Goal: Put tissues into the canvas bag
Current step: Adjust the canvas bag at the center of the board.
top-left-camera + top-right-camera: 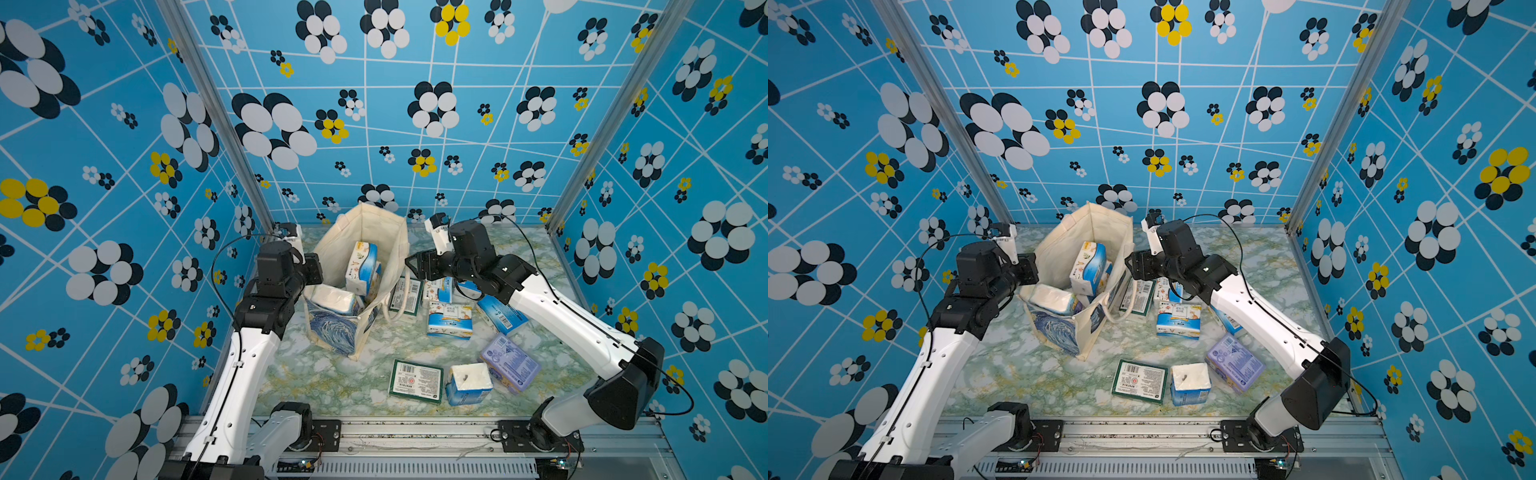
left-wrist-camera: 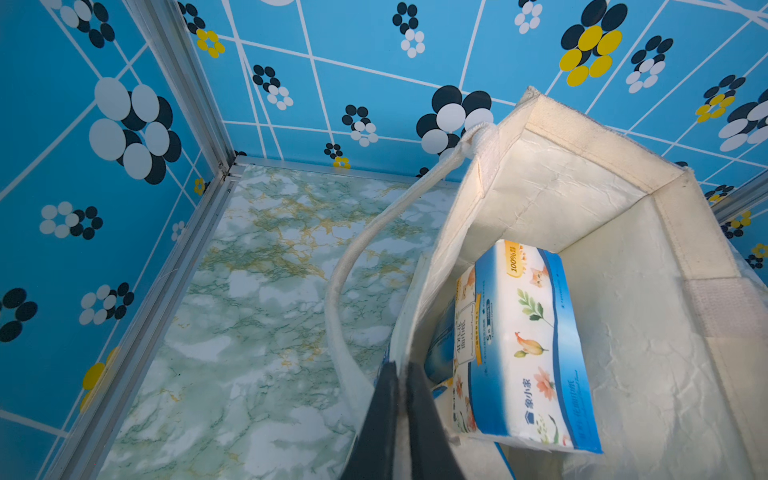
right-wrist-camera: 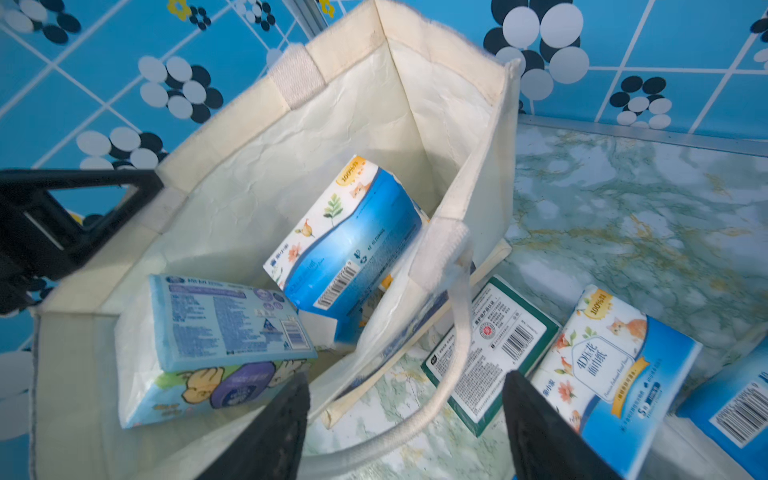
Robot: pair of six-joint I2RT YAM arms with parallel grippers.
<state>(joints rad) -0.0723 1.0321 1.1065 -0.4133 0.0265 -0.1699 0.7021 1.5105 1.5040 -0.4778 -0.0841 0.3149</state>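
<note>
Top views both showed the canvas bag point(image 1: 330, 328) standing open on the bench point(image 1: 307, 374), toward its far edge and left of the middle. Inside the bag, one blue-and-white pack point(image 1: 360, 266) stood on its end. A second pack point(image 1: 334, 299) lay against the bag's front wall with white tissue showing.

The left gripper point(image 2: 401, 370) was clenched on the bag's rim, with the cream fabric between its jaws. The right gripper point(image 3: 405, 376) was released, its jaws wide apart and holding nothing. In the right wrist view the bag's loop handle point(image 3: 461, 316) showed between them.

On the bench to the right of the bag lay a green-labelled pack point(image 1: 409, 297), just beside it, and a flowered blue pack point(image 1: 450, 319). A lavender pack point(image 1: 510, 365) lay toward the right edge. Near the front edge, a second green pack point(image 1: 415, 380) lay just beside an opened blue pack point(image 1: 469, 384).
</note>
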